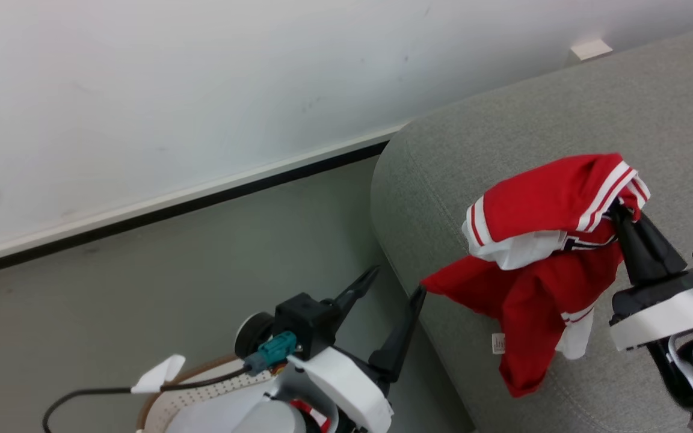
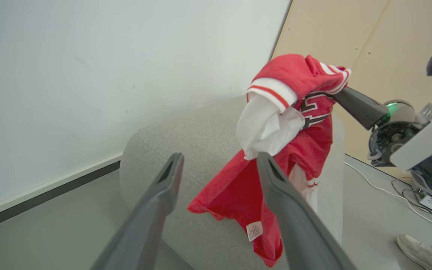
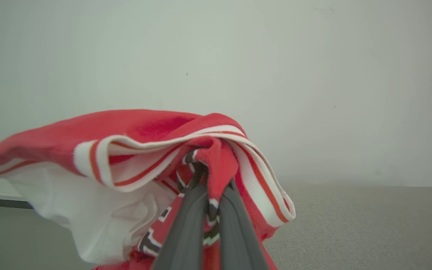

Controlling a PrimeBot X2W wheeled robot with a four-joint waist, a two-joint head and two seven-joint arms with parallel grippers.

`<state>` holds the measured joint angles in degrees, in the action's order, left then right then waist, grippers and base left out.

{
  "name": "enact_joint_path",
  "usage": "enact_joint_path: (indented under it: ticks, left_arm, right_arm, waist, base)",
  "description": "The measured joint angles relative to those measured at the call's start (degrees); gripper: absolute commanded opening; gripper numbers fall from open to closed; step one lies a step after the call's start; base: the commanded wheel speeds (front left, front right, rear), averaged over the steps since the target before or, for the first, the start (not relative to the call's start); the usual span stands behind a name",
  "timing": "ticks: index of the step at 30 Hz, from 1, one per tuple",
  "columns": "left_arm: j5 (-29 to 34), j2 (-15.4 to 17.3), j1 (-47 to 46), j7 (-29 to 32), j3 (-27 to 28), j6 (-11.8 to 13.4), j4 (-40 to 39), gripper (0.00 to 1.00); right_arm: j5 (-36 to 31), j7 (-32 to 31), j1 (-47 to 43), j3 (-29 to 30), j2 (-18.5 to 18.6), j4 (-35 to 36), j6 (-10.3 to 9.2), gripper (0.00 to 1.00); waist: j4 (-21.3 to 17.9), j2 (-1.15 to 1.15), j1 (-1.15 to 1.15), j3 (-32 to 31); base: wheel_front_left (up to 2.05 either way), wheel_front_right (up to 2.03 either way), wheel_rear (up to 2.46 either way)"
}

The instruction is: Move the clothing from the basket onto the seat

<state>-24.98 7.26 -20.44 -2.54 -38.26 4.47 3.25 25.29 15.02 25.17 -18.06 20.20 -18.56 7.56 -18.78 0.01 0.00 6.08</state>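
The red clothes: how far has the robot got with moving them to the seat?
Done: the clothes are out of the basket and over the seat. In hand: the right claw is shut on them, their lower part draping against it; the left claw is open, empty. Left: letting go. Whether more lies in the basket is hidden.

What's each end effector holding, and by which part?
Right end effector: shut on the clothing, pinching a bunched fold by its striped trim. Left end effector: open, holding nothing.
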Motion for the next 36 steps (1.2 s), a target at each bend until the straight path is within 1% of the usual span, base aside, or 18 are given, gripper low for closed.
enact_joint_path:
  ticks: [4, 8, 12, 17, 19, 21, 25, 30, 32, 33, 34, 35, 36]
  left_arm:
    - [1.9, 0.4, -3.7, 1.3, -0.9, -0.5, -0.2, 1.0]
    - [3.7, 0.4, -8.7, 2.5, -1.6, -1.6, -0.5, 1.0]
    - [4.7, -0.1, -13.3, 3.1, -2.1, -2.6, -0.3, 1.0]
    - [6.0, -1.6, -18.1, 3.1, -3.3, -3.5, 0.6, 1.0]
    - [6.3, -2.0, -19.7, 2.9, -3.6, -3.9, 1.0, 1.0]
    - [6.4, -2.5, -21.0, 2.5, -4.0, -4.0, 1.6, 1.0]
    - [6.4, -3.3, -23.1, 1.9, -5.1, -4.2, 2.6, 1.0]
    - [5.7, -4.0, -24.2, 0.9, -6.5, -3.5, 3.9, 1.0]
    - [5.4, -4.1, -24.3, 0.4, -6.8, -3.1, 4.4, 1.0]
    - [5.3, -4.1, -24.3, 0.4, -6.9, -2.9, 4.8, 1.0]
    - [5.2, -4.2, -24.3, 0.1, -7.0, -2.8, 5.2, 1.0]
    - [5.1, -4.2, -24.2, -0.1, -7.1, -2.6, 5.5, 1.0]
    - [4.6, -4.2, -24.1, -0.3, -7.0, -2.6, 5.8, 1.0]
  right_arm:
    - [0.3, -0.4, 4.1, 1.5, 0.8, 0.1, 0.0, 0.0]
    - [0.6, -1.6, 11.9, 3.6, 3.3, -0.1, 0.0, 0.0]
    - [0.8, -3.0, 20.8, 7.0, 7.1, -1.1, 0.0, 0.0]
    - [2.9, -6.0, 31.6, 13.1, 13.4, -5.5, 0.0, 0.0]
    - [2.9, -7.3, 35.6, 15.4, 15.3, -8.5, 0.0, 0.0]
    - [1.3, -8.1, 38.3, 17.2, 16.3, -12.5, 0.0, 0.0]
    - [-2.7, -8.4, 39.7, 20.8, 16.0, -21.7, 0.0, 0.0]
    - [-6.5, -5.6, 38.6, 26.2, 12.4, -33.5, 0.0, 0.0]
    - [-8.4, -4.2, 37.6, 28.3, 11.4, -37.7, 0.0, 0.0]
    - [-9.5, -3.7, 37.2, 28.8, 11.2, -39.4, 0.0, 0.14]
    - [-10.4, -3.5, 36.8, 28.8, 10.7, -40.8, 0.0, 0.69]
    - [-11.2, -3.3, 36.6, 28.9, 10.2, -42.0, 0.0, 1.0]
    - [-11.7, -2.9, 36.3, 29.2, 9.8, -42.9, 0.0, 1.0]
  waist:
    - [0.4, 0.0, 0.0, 3.3]
    - [1.3, 0.0, 0.0, 8.0]
    - [2.6, 0.0, 0.01, 13.3]
    - [5.0, 0.0, 0.01, 19.7]
    - [6.0, 0.0, 0.01, 22.1]
    - [7.0, 0.0, 0.02, 24.2]
    - [9.0, -0.01, 0.02, 27.8]
    - [11.6, 0.0, 0.01, 30.3]
    - [12.4, -0.01, 0.01, 30.8]
    - [12.6, 0.0, 0.01, 30.8]
    - [12.8, -0.01, 0.01, 30.7]
    - [12.8, -0.01, 0.01, 30.4]
    - [12.8, -0.01, 0.01, 30.1]
  base:
    - [0.0, 0.0, 0.0]
    - [0.0, 0.0, 0.0]
    - [0.0, 0.0, 0.0]
    - [0.0, 0.0, 0.0]
    - [0.0, 0.0, 0.0]
    - [0.0, 0.0, 0.0]
    - [0.0, 0.0, 0.0]
    - [0.0, 0.0, 0.0]
    - [0.0, 0.0, 0.0]
    - [0.0, 0.0, 0.0]
    - [0.0, 0.0, 0.0]
    - [0.0, 0.0, 0.0]
    - [0.0, 0.0, 0.0]
